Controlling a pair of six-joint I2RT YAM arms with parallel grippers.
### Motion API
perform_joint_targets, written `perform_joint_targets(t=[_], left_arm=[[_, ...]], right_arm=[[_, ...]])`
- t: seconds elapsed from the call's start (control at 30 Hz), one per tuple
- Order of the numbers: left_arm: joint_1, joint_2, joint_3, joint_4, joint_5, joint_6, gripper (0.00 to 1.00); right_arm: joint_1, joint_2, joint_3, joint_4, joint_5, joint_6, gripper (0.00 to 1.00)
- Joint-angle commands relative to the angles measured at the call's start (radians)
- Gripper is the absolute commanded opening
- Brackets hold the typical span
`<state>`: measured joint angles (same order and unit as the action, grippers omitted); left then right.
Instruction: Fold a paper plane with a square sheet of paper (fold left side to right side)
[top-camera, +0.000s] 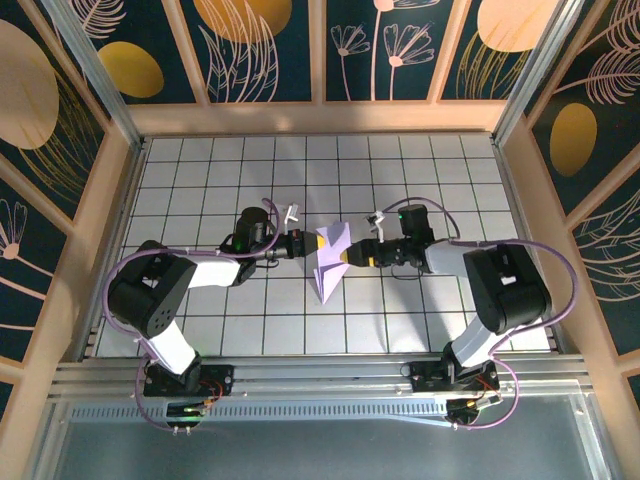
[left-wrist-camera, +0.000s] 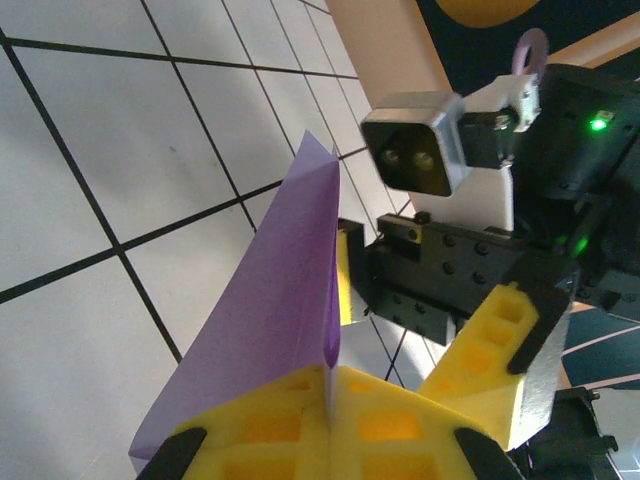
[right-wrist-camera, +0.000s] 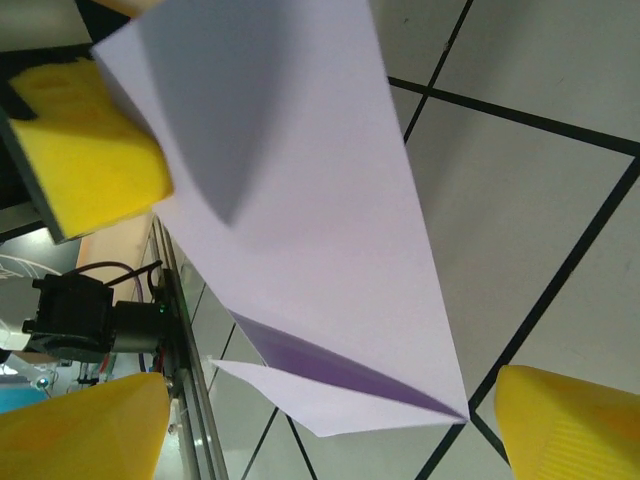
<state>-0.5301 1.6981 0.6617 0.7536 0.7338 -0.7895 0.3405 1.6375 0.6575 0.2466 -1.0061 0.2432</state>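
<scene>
Over the middle of the surface (top-camera: 200, 320) we find the left gripper (top-camera: 303, 243), reaching in from the surface's left side, pinched tight on the plane (top-camera: 330, 262). The right gripper (top-camera: 352, 255), reaching from the surface's right, holds its jaws wide apart astride it. The plane's nose points to the surface's near edge.

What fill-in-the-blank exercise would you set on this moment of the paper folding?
1. The left end effector is ___ on the lavender sheet of paper.
2. The right end effector stands ___, gripping nothing.
3. In the right wrist view, the sheet's pointed corner lies ___ that end effector's two yellow fingers.
Missing words: shut; open; between.
</scene>
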Motion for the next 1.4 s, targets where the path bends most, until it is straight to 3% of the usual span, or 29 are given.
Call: perform_joint_targets(t=[0.0, 0.17, 0.37, 0.73, 0.87, 0.97, 1.0, 1.07, 1.17, 1.27, 1.37], left_arm=[[0.001, 0.010, -0.004, 0.049, 0.031, 0.004, 0.00], [0.001, 0.009, -0.002, 0.031, 0.020, 0.007, 0.00], [0.002, 0.009, 0.027, -0.092, -0.050, 0.053, 0.00], [0.001, 0.058, 0.027, -0.067, -0.018, 0.042, 0.00], [0.001, 0.055, 0.026, -0.078, -0.034, 0.048, 0.00], [0.001, 0.038, 0.027, -0.095, -0.064, 0.062, 0.15], [0.001, 0.024, 0.024, -0.110, -0.095, 0.072, 0.23], [0.000, -0.022, 0.030, -0.173, -0.158, 0.109, 0.28], [-0.036, -0.098, 0.064, -0.327, -0.312, 0.207, 0.33], [-0.131, -0.138, 0.143, -0.491, -0.471, 0.331, 0.35], [-0.217, -0.117, 0.220, -0.582, -0.560, 0.409, 0.35]], right_arm=[[0.025, 0.034, 0.036, 0.064, -0.038, 0.001, 0.83], [0.037, 0.042, 0.050, 0.080, -0.042, 0.005, 0.79], [0.005, 0.014, 0.075, -0.010, -0.022, -0.043, 0.63], [-0.016, 0.036, 0.137, -0.066, -0.028, -0.065, 0.47], [-0.016, 0.060, 0.148, -0.066, -0.011, -0.055, 0.31], [-0.016, 0.071, 0.152, -0.076, 0.029, -0.037, 0.13], [-0.016, 0.077, 0.156, -0.085, 0.043, -0.030, 0.07], [-0.015, 0.081, 0.162, -0.102, 0.090, 0.000, 0.00], [-0.024, 0.075, 0.168, -0.130, 0.161, 0.075, 0.00], [-0.059, 0.073, 0.169, -0.136, 0.185, 0.183, 0.00], [-0.096, 0.070, 0.177, -0.146, 0.183, 0.257, 0.00]])
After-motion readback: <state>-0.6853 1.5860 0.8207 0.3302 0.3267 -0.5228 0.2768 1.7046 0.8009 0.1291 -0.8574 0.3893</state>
